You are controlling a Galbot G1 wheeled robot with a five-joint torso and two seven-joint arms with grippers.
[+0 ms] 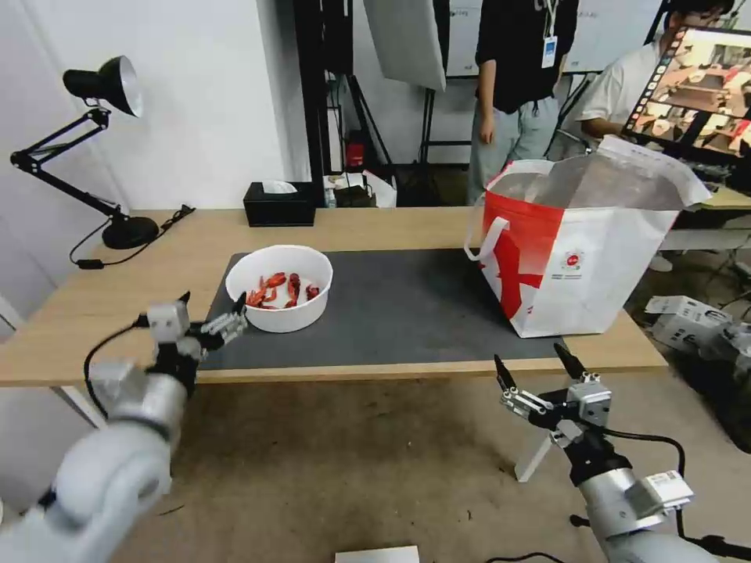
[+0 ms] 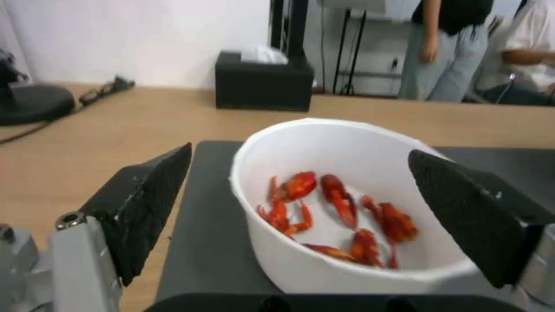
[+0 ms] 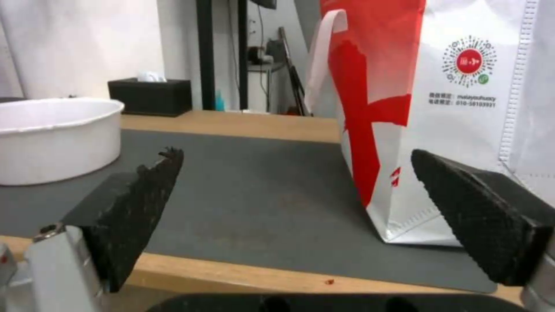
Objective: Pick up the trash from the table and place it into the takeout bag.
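Both end effectors open; left end effector (image 1: 211, 306) nears bowl (image 1: 279, 287)

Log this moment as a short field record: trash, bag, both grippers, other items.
trash: white bowl of red crayfish shells, on the grey mat
takeout bag: upright, open, at the mat's right end
left gripper: open, beside the bowl
right gripper: open, before the table edge, near the bag
other: black tissue box, desk lamp

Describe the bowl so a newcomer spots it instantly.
On the light-wood table, find the dark grey mat. Near its left end, beside the open left tool, sits a white round bowl. It alone holds red crayfish shells, unlike the black tissue box behind it.
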